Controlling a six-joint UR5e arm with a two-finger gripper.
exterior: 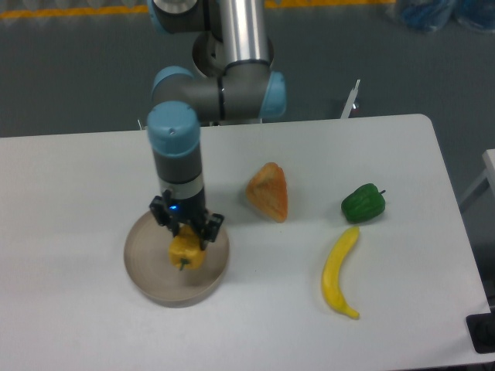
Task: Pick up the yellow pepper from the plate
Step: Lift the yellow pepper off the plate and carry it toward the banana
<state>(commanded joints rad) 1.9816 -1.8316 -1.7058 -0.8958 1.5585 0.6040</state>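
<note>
The yellow pepper (pixel 186 253) is small, blocky and yellow-orange, with a dark stem pointing toward the camera. It shows over the round grey-beige plate (pixel 147 272), right of the plate's middle. My gripper (pixel 188 235) comes down from above with its black fingers (pixel 207 229) closed on the pepper's upper part. The fingers hide the top of the pepper. Whether the pepper still touches the plate cannot be told from this view.
An orange wedge-shaped item (pixel 269 191) lies right of the plate. A green pepper (pixel 363 203) and a long yellow banana (pixel 339 273) lie further right. The table's right edge is near them.
</note>
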